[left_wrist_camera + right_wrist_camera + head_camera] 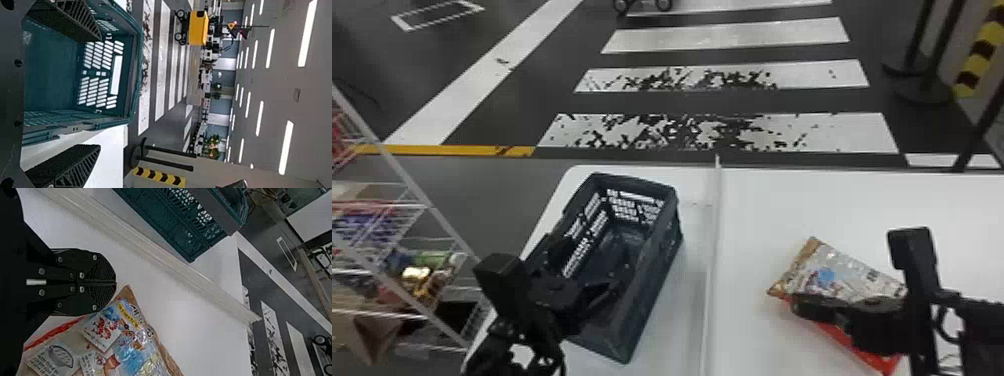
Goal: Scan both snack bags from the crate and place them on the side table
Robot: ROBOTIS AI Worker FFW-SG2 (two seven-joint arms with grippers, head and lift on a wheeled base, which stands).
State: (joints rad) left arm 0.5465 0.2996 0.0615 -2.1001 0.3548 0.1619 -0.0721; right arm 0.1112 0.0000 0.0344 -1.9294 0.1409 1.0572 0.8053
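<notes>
- Over the counter toward the robot's right, the printed snack bag was held up by its edge in the right gripper, with the red part of its packaging showing.
- The printed bag looked light and puffy, its film glossy and creased; it would likely give under a squeeze and slide if nudged.
- Its contents seemed breakable, so a gentle pinch would have served better than a hard one.
- The crimped end looked the best hold, being thin enough for flat fingers and away from the filled middle; lifting there should let the bag hang without crushing.
- The right gripper was at that bag, its fingers pressed together with the bag's thin edge between them.
- The left gripper was at the crate, fingers well spread, one seen against the crate's inside; it pinched nothing.
- The crate stood upright, open-topped and slotted, across a raised strip from the bag; what the arm covered inside it could not be told.
</notes>
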